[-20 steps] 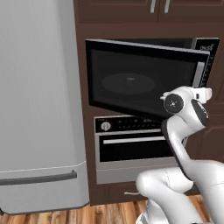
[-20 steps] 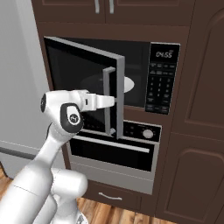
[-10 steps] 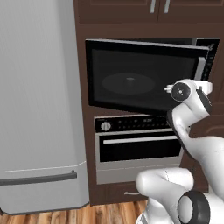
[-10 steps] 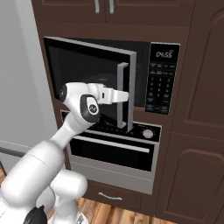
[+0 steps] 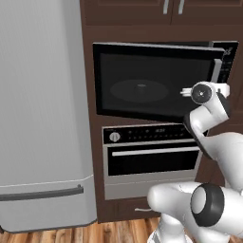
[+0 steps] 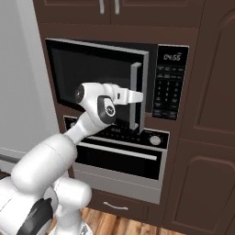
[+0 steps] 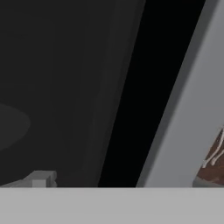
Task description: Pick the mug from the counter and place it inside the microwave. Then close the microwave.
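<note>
The microwave point(image 6: 167, 87) is built into dark cabinets, its dark glass door point(image 6: 94, 73) standing a little ajar. My gripper point(image 6: 139, 96) is pressed against the door's grey vertical handle point(image 6: 135, 75), beside the keypad. In the left base view the hand point(image 5: 222, 88) sits at the door's right edge. The hand view looks along the door at the grey handle point(image 7: 183, 118); one fingertip point(image 7: 40, 178) shows at the lower left, with the jaws wide and holding nothing. A faint round turntable point(image 5: 140, 90) shows through the glass. The mug is hidden and the counter is out of view.
An oven point(image 5: 152, 159) with a horizontal handle and a knob sits right under the microwave. A tall grey fridge point(image 5: 42, 118) stands to the left. Brown cabinet doors point(image 6: 213, 114) rise on the right, and wood flooring lies below.
The microwave door has swung further toward shut, and my hand has travelled rightward with its handle, ending near the keypad.
</note>
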Controlling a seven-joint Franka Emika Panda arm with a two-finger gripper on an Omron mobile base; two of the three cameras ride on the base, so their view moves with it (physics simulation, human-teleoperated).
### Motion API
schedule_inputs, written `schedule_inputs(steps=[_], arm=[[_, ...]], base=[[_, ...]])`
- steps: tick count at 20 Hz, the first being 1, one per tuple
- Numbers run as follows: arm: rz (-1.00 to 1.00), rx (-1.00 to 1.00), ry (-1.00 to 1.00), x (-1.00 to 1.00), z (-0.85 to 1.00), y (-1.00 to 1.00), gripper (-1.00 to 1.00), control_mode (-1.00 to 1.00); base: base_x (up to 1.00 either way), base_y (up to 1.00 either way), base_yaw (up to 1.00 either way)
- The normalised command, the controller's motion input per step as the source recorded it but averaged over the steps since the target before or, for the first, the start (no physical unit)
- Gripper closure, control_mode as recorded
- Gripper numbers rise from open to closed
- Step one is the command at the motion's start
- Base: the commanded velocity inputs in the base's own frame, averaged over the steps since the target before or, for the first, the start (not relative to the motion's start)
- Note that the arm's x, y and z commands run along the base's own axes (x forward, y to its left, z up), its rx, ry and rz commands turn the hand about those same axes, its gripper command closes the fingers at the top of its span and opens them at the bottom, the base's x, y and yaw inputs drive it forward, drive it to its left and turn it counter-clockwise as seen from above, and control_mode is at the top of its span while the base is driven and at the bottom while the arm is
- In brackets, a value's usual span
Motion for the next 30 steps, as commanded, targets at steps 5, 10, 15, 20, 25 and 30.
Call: schedule_inputs(steps=[5, 10, 15, 20, 25, 30], arm=[[0.06, 0.01, 0.0, 0.4, 0.0, -0.06, -1.0, -1.0], [0.05, 0.0, 0.0, 0.56, 0.0, -0.04, -1.0, -1.0], [0.04, 0.0, 0.0, 0.48, 0.0, 0.0, -1.0, -1.0], [0.03, 0.01, 0.0, 0.47, 0.0, -0.01, -1.0, -1.0], [0.03, 0.01, 0.0, 0.51, 0.01, 0.0, -1.0, -1.0], [0.01, 0.02, 0.0, 0.42, 0.08, 0.0, -1.0, -1.0]], base=[[0.0, 0.0, 0.0], [0.0, 0.0, 0.0], [0.0, 0.0, 0.0], [0.0, 0.0, 0.0], [0.0, 0.0, 0.0], [0.0, 0.0, 0.0]])
